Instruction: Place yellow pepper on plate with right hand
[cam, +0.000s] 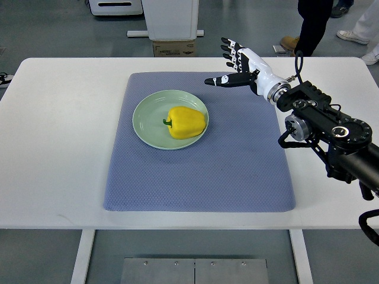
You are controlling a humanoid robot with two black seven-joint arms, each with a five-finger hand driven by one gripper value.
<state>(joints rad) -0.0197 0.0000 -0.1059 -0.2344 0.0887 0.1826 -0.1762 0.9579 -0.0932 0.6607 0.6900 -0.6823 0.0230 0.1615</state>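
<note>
Right hand (237, 64): one in view, white with black fingertips, fingers spread apart, thumb extended toward the left, holding nothing. Positioned above the far right part of the mat, up and to the right of the plate, not touching it. Attached to a black arm (331, 127) entering from the right edge, partly cut off there.

Yellow pepper (186, 122): one, lying on its side on the plate, green stem pointing left. Pale green plate (144, 127): one, round, resting on the far left-of-centre area of the mat. Blue-grey mat (201, 177): one, rectangular, spread over the white table (59, 148).

Beyond the far table edge: a white equipment base (172, 21), a cardboard box (173, 47) under it, and people's legs and shoes (311, 26) at upper right, cut off by the frame. No obstruction between hand and plate.
</note>
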